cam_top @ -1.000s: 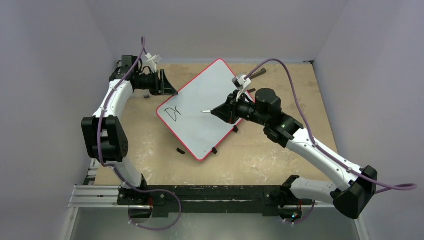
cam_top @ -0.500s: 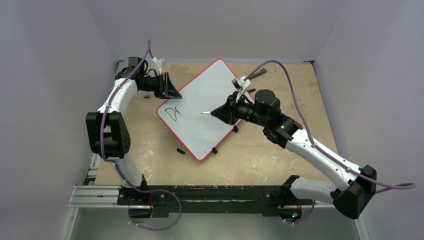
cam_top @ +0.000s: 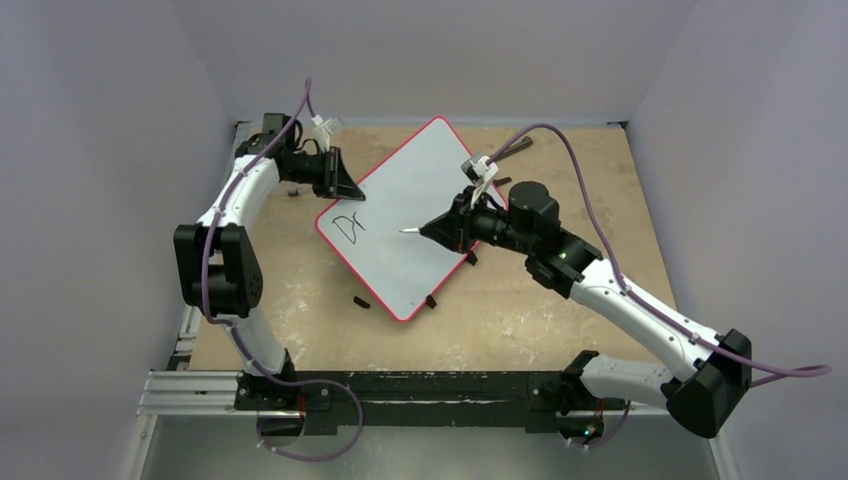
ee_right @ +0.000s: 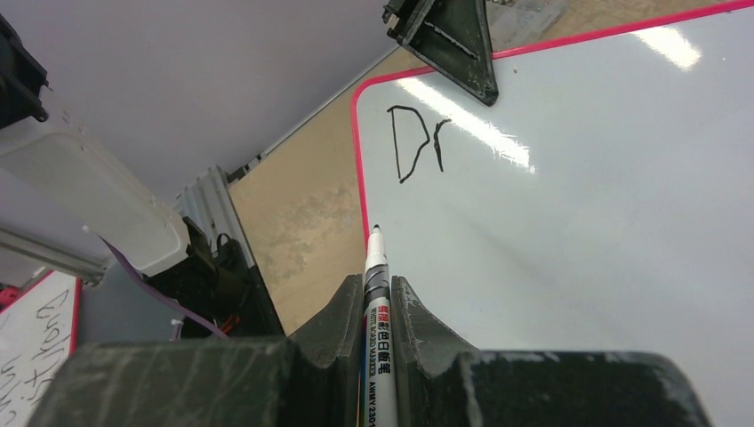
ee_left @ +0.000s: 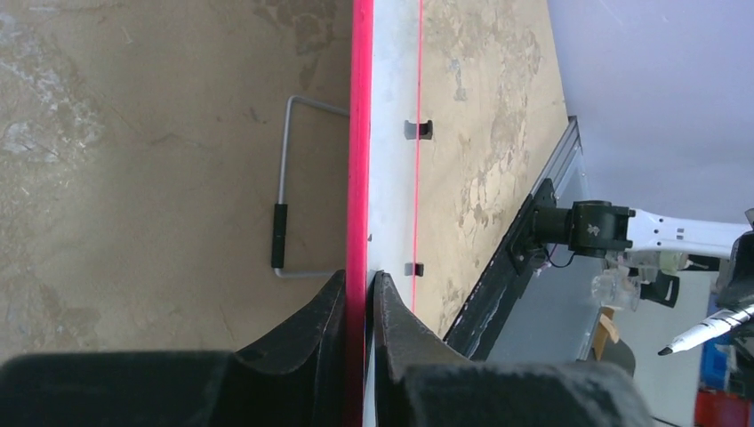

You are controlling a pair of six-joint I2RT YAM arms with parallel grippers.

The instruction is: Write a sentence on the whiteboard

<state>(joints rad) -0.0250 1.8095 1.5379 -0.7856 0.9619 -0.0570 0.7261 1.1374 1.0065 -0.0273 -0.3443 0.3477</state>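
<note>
The whiteboard (cam_top: 420,215), white with a thin red rim, lies at an angle in the middle of the table. Of the sentence, only the black letters "Dr" (cam_top: 349,226) stand near its left corner, also seen in the right wrist view as "Dr" (ee_right: 418,142). My left gripper (ee_left: 360,276) is shut on the whiteboard's red rim (ee_left: 359,133) at the upper left edge. My right gripper (ee_right: 377,283) is shut on a white marker (ee_right: 376,262). The marker's tip (cam_top: 403,231) points left, over the board, just right of the letters.
Small black clips (cam_top: 429,300) sit on the board's near edge and a loose black piece (cam_top: 361,300) lies on the table beside it. A wire stand (ee_left: 283,205) shows under the board. A dark object (cam_top: 515,148) lies behind the board's right corner.
My left gripper moved right to the board's upper left edge and closed on the rim. The right arm and marker have barely moved.
</note>
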